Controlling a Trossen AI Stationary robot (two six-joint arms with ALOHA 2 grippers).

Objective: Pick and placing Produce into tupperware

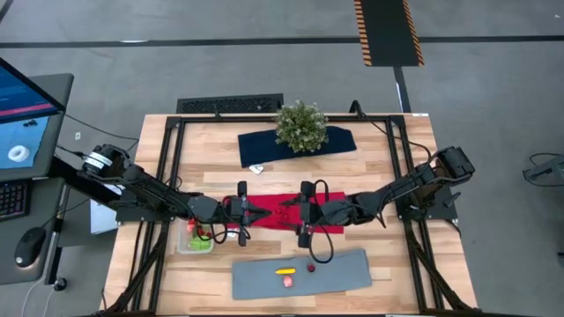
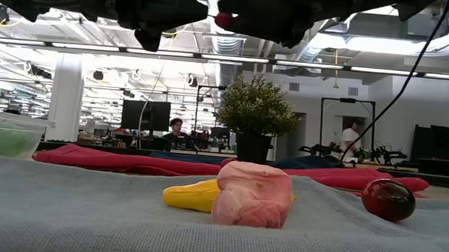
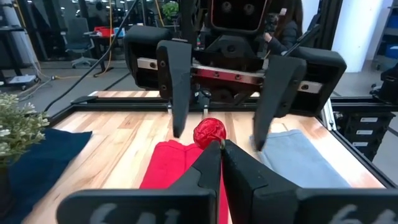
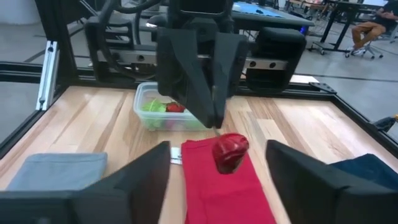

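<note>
Overhead, both grippers meeting above red cloth point(image 1: 291, 211) mid-table; handover detail lost there. Left wrist view showing left gripper point(image 3: 221, 146) pinching red strawberry point(image 3: 209, 132) at closed tips, right gripper point(image 3: 217, 121) standing wide apart around it. Right wrist view revealing tupperware point(image 4: 163, 113) holding green and red produce. Low view showing yellow piece point(image 2: 192, 195), pink piece point(image 2: 251, 193), dark red berry point(image 2: 388, 198) lying on grey mat point(image 2: 78, 219).

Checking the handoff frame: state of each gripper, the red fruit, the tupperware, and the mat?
left gripper: shut on red fruit, above the red cloth
right gripper: open, fingers either side of the fruit
tupperware: lidless, green and red produce inside
grey mat: three produce pieces on it
</note>
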